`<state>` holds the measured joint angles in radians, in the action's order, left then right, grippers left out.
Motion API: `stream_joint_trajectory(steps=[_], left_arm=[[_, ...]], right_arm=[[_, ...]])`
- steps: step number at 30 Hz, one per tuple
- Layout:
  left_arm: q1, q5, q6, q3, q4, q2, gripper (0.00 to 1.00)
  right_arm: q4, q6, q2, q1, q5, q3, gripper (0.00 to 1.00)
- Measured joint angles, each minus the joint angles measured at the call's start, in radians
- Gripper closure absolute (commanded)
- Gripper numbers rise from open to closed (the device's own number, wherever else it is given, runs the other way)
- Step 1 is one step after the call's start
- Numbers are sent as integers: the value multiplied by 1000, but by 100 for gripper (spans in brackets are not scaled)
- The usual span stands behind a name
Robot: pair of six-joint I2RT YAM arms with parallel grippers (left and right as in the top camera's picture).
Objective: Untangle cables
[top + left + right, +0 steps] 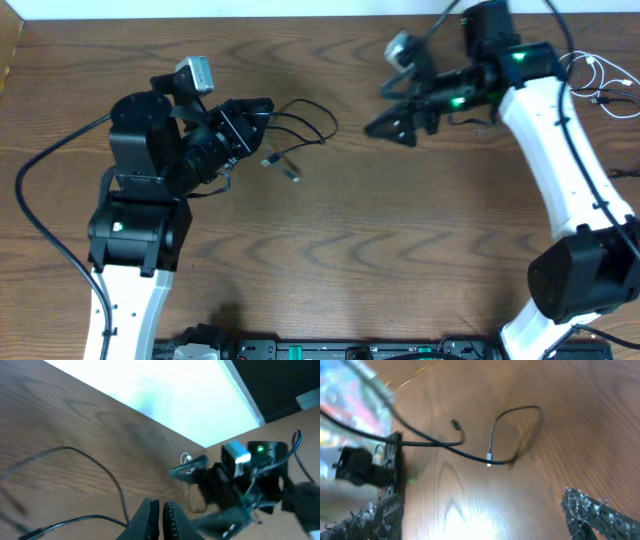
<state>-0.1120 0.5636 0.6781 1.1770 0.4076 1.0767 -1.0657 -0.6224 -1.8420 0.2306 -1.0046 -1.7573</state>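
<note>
Left gripper (160, 517) pinches the black cable (67, 448) (jaws nearly closed); right gripper (487, 520) gapes wide, empty.

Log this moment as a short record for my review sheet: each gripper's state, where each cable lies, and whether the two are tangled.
left gripper: shut on the black cable, high over the table
right gripper: open, holding nothing
black cable: loose loop hanging from the left gripper, its plugs dangling free
white cable: bunched at the table's far right edge, beyond the right arm
tangle: none seen; the two cables lie well apart
</note>
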Motion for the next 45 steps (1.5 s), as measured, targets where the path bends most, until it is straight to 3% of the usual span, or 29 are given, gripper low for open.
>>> stream_joint_trajectory(steps=[10,15,17,20,21,23,26,32,35,42,45], left_arm=[[0,14,85,0,-27,-2,92],[0,26,112,0,-27,-2,92],[0,40,113,0,-28,-2,92],[0,51,116,0,-28,-2,92],[0,54,116,0,-28,-2,92],[0,59,117,0,-28,-2,92],[0,60,120,0,-15,-2,83],[0,60,74,0,79,0,54],[0,59,33,0,118,2,45],[0,60,-43,0,188,16,43],[0,60,-56,0,195,48,36]], right_arm=[[53,-96,-5,180,-34,0,14],[92,-93,-29,221,-39,1,30],[117,-77,-39,224,-39,1,45],[152,-39,-48,224,-38,2,79],[161,-26,-50,224,-38,2,99],[173,-5,-50,222,-36,3,99],[184,39,-50,216,-35,3,99],[244,197,-49,121,-40,3,99],[263,308,-41,41,-35,3,99],[269,559,35,-198,30,2,99],[296,713,114,-342,79,2,99]])
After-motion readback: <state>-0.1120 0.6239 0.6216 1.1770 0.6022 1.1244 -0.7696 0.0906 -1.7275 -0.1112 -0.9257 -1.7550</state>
